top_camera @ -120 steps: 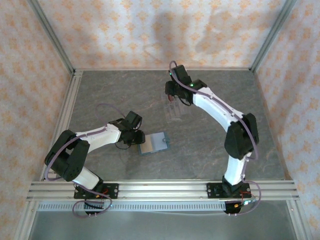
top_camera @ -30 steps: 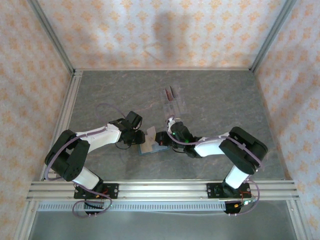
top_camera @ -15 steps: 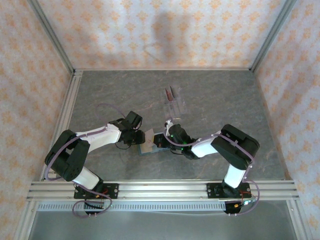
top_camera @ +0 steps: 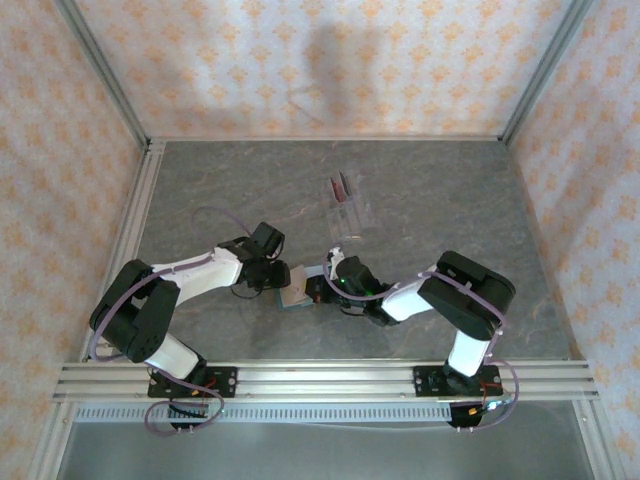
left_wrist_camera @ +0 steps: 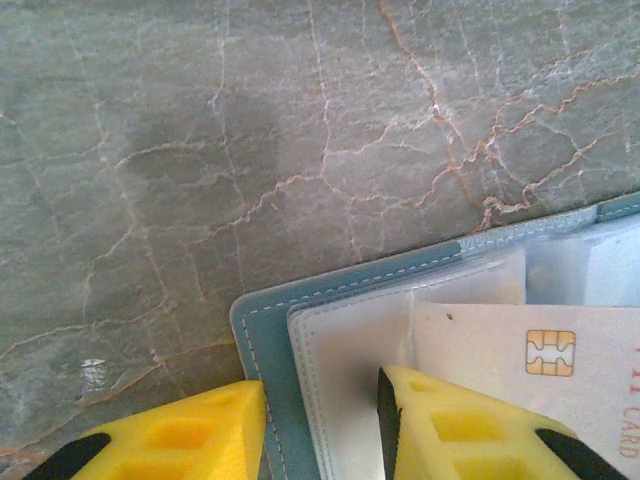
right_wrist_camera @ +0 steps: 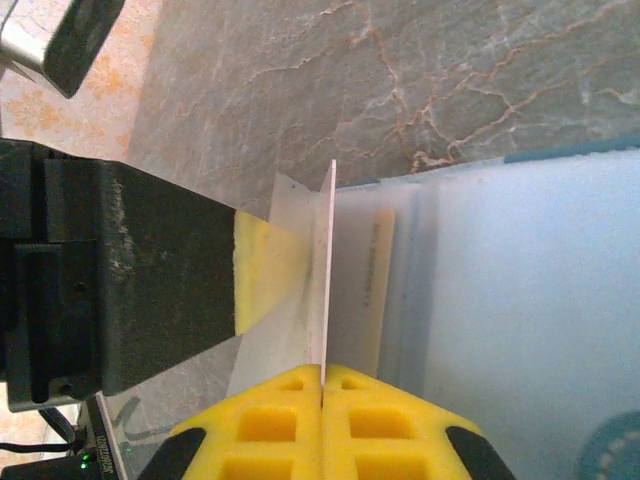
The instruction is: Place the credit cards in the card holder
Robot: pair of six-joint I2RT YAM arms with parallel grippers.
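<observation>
The card holder (left_wrist_camera: 400, 273) lies open on the worktop (top_camera: 450, 190), near the front and a little left of centre, between my two tools. Its teal border with pale stitching frames a clear inner pocket sheet. In the right wrist view the inside looks pale blue, with a round snap (right_wrist_camera: 618, 450) at the lower corner. A pale credit card (left_wrist_camera: 500, 370) with a gold chip and lettering along one end sits over that pocket sheet, its short edge well inside the holder's border. I cannot tell whether it is inside the pocket or only lying on it. My right tool (right_wrist_camera: 322, 375) is clenched on this card. The two yellow pads meet on it, and from that wrist I see the card edge-on as a thin white line running out towards the holder. My left tool (left_wrist_camera: 318, 385) is down at the holder's left end with its yellow fingers standing apart. One is off the border over the bare worktop and the other is on the clear sheet beside the card, so the holder's edge runs between them. I cannot tell whether they pinch anything or only press down. Seen from above, the two tools nearly meet over the holder, with both arms folded low. Further back, well apart from all this, a clear plastic rack (top_camera: 350, 213) stands on the worktop with two dark cards (top_camera: 343, 186) upright in its far end.
</observation>
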